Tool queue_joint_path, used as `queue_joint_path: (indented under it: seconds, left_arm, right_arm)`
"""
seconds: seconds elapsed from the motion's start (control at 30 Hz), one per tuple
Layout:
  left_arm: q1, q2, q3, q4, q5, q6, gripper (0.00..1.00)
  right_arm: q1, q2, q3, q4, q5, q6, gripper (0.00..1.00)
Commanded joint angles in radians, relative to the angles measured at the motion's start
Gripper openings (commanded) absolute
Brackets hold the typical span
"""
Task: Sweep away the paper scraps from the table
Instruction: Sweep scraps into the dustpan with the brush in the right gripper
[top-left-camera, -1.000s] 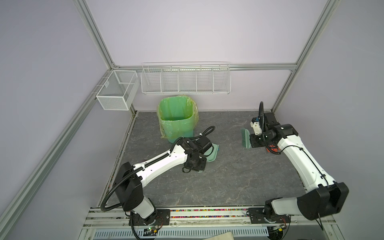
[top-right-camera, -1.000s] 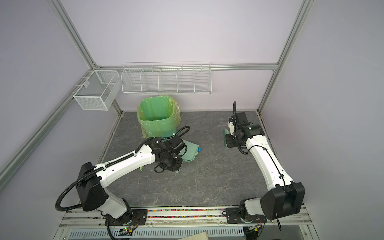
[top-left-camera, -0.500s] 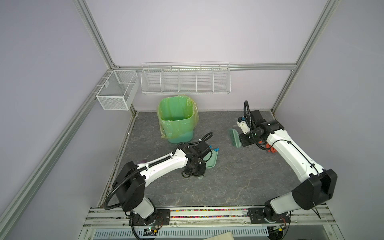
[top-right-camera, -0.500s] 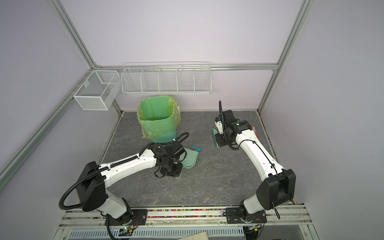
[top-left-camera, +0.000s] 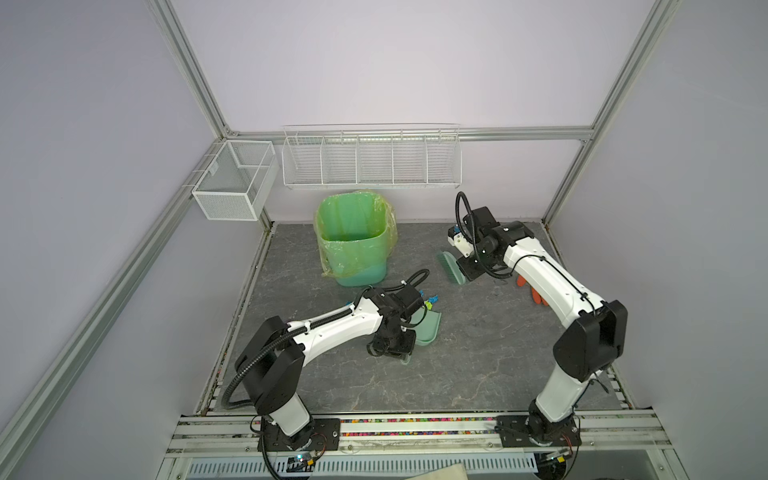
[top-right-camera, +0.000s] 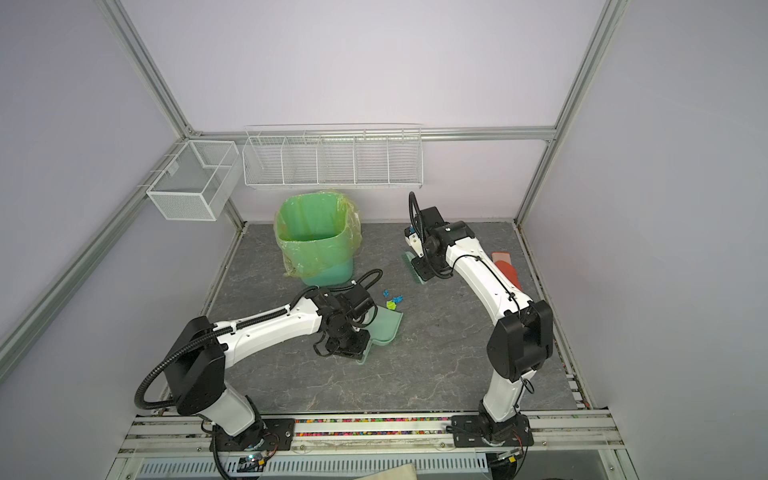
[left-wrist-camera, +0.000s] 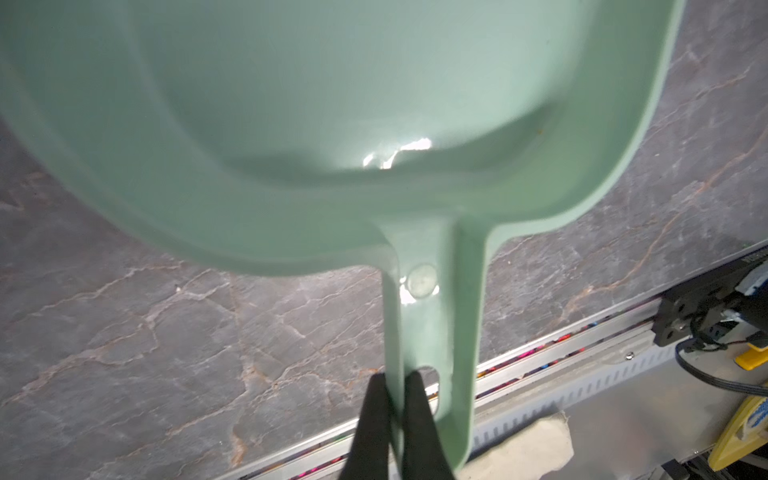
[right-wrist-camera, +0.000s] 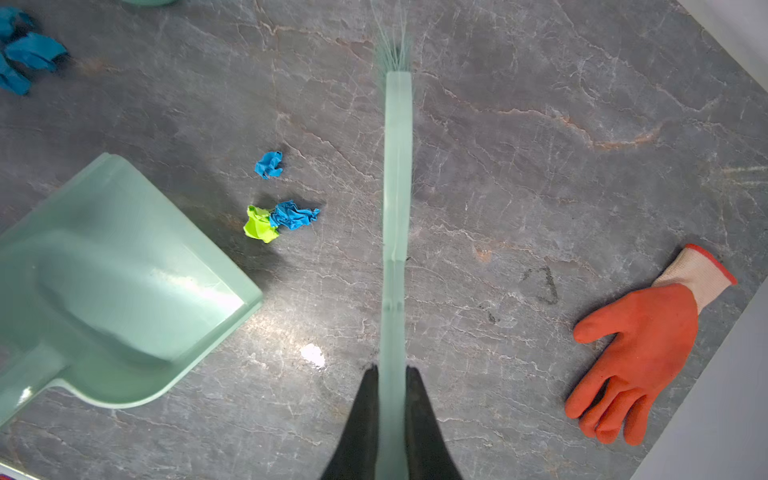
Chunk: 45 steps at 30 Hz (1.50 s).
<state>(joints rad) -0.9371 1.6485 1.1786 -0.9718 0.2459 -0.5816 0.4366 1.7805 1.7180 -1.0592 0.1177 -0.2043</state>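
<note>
Mint-green dustpan is sitting mid-table, L gripper clamping tight on its handle edge. R gripper is squeezing the brush handle, far-right of the pan. Paper scraps, blue + lime, are lying on the table just off the pan's far lip, btwn pan & brush, near the bin. Orange glove is lying by the right edge.

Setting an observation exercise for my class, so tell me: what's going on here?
The left gripper holds a mint-green dustpan by its handle, its mouth facing a few blue and green paper scraps on the table. The right gripper holds a matching brush just beyond them. The dustpan is empty; an orange glove lies aside.
</note>
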Motion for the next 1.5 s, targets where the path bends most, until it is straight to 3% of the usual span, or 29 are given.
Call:
queue_joint_path:
  seconds: [0.0, 0.33, 0.6, 0.8, 1.1, 1.47]
  left_arm:
    - [0.001, 0.029, -0.001, 0.021, 0.035, 0.018, 0.00]
    - [0.031, 0.090, 0.044, 0.061, 0.118, 0.027, 0.00]
    - [0.061, 0.112, 0.062, 0.062, 0.131, 0.035, 0.00]
    - [0.070, 0.143, 0.087, 0.054, 0.132, 0.048, 0.00]
    - [0.089, 0.171, 0.116, 0.035, 0.132, 0.069, 0.00]
    - [0.098, 0.202, 0.134, 0.011, 0.131, 0.091, 0.00]
  right_arm:
    - [0.016, 0.013, 0.023, -0.022, 0.007, -0.074, 0.07]
    - [0.024, 0.046, 0.043, 0.036, -0.017, -0.152, 0.07]
    - [0.043, 0.130, 0.135, 0.016, -0.057, -0.186, 0.07]
    - [0.052, 0.128, 0.111, 0.004, -0.116, -0.178, 0.07]
    - [0.081, 0.002, -0.079, 0.043, -0.179, -0.115, 0.07]
    - [0.120, -0.289, -0.307, 0.132, -0.265, 0.014, 0.07]
